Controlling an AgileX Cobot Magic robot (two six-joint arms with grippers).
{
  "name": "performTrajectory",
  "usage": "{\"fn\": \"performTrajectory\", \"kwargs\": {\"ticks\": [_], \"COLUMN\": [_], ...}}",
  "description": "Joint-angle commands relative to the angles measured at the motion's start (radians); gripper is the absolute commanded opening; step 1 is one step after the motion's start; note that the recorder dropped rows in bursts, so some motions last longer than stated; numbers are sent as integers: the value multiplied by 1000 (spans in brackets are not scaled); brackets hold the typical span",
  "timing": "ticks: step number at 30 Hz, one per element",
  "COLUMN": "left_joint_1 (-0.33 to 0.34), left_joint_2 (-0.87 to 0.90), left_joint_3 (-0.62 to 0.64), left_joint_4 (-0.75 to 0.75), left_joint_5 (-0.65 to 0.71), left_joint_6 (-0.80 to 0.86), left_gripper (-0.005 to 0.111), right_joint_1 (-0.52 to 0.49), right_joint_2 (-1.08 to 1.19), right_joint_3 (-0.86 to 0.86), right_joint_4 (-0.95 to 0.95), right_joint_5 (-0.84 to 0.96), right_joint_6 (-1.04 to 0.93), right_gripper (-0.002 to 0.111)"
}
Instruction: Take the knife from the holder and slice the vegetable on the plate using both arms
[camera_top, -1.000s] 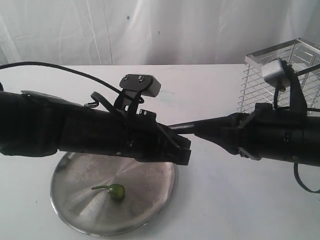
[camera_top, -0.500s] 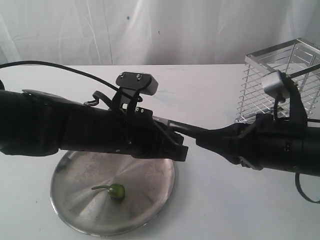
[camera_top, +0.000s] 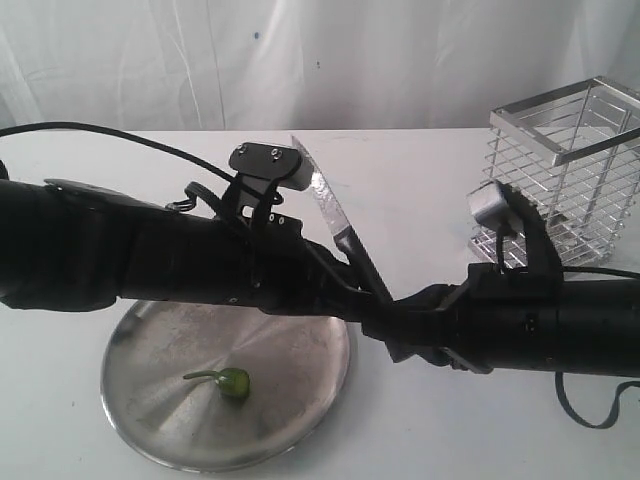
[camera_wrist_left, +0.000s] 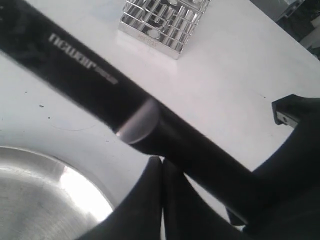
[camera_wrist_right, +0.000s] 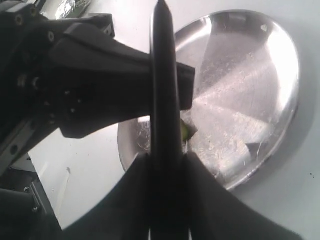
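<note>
My left arm (camera_top: 150, 265) hangs over back half of plate (camera_top: 300, 390), knife (camera_top: 325, 200) slants up just beside its tip. Front of plate around pepper (camera_top: 232, 383) looks open to me. Far right, holder (camera_top: 565, 160) well apart.

The left arm (camera_top: 150, 265) is showing as a thick, matte black tube, with tiny bright screws (camera_top: 285, 222) glinting toward its right end. A thin black left cable (camera_top: 100, 130) is arcing over it from the far left. On top, a black left bracket (camera_top: 250, 195) is carrying the left camera (camera_top: 275, 160), which has a black two-screw plate and a grey end. The right arm (camera_top: 560, 330) is showing black too, with a silver-grey right camera (camera_top: 490, 205) on a black right bracket (camera_top: 535, 245). A black right cable (camera_top: 585, 405) is looping beneath it at the near right. The left fingers (camera_wrist_left: 140, 200) and right fingers (camera_wrist_right: 210, 200) are tapering, smooth and black.
</note>
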Motion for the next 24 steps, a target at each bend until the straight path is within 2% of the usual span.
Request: {"fn": "performTrajectory", "kwargs": {"ticks": [1, 14, 19, 24], "left_joint_1": [-4, -4, -4, -4], "left_joint_2": [-4, -4, -4, -14], "left_joint_3": [-4, -4, -4, -4], "left_joint_4": [-21, -21, -21, -21], "left_joint_5": [51, 74, -73, -297], "left_joint_6": [8, 65, 75, 93], "left_gripper": [0, 0, 0, 0], "right_joint_1": [5, 5, 5, 5], "right_joint_2": [34, 80, 80, 80], "right_joint_3": [4, 0, 0, 0], "right_joint_4": [-7, -7, -7, -7], "right_joint_5": [14, 24, -38, -71], "right_joint_6": [-17, -66, -66, -66], "right_gripper": [0, 0, 0, 0]}}
